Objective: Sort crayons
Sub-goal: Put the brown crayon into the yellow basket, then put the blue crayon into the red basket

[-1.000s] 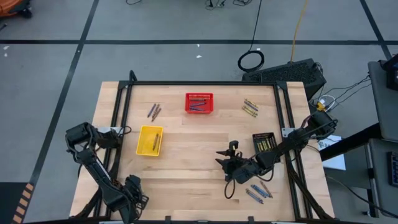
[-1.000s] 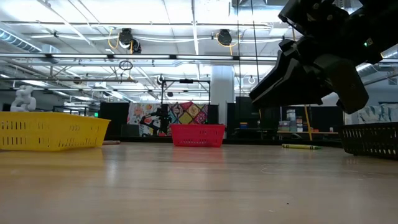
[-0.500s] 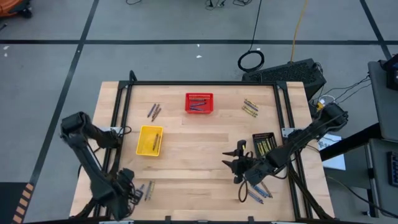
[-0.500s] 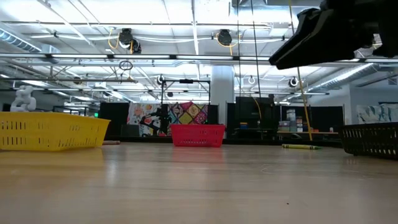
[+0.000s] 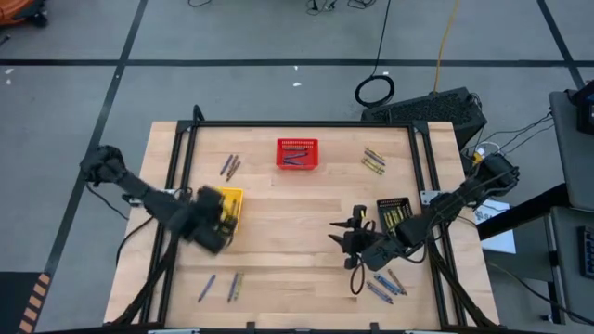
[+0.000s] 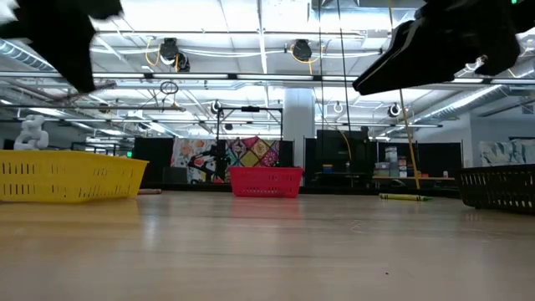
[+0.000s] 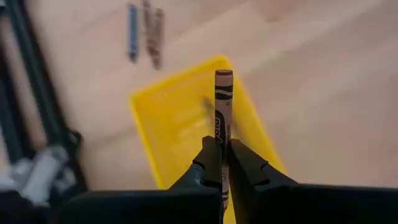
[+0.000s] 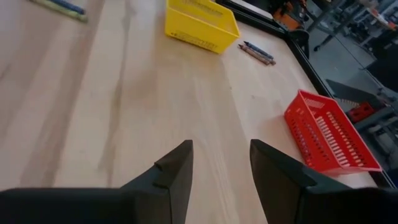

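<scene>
Crayons lie in several groups on the worktop (image 5: pixel 297 232). 1 brown crayon (image 7: pixel 222 118) is clamped upright between the fingers of the left hand (image 7: pixel 222 163), which hangs over the yellow basket (image 7: pixel 186 118) at the left of the worktop; in the high view this hand (image 5: pixel 212 227) blurs across the basket's near left corner. On the worktop beyond that basket, the left wrist view shows 1 blue crayon (image 7: pixel 132 32) beside 2 brown ones (image 7: pixel 153 36). At the near left edge lie 3 loose crayons (image 5: pixel 223 286), 2 of them blue. A pair of brown crayons (image 5: pixel 229 166) lies at the far left, well apart from the red basket (image 5: pixel 297 154) at the far middle, which holds blue crayons. Yellow-green crayons (image 5: pixel 373 160) lie at the far right, and more fill the black basket (image 5: pixel 393 212) on the right side. The right hand (image 5: pixel 350 239) hovers near the middle right with its fingers spread and nothing between them, just beside the black basket. Blue crayons (image 5: pixel 382 286) lie at the near right, close to that arm.
</scene>
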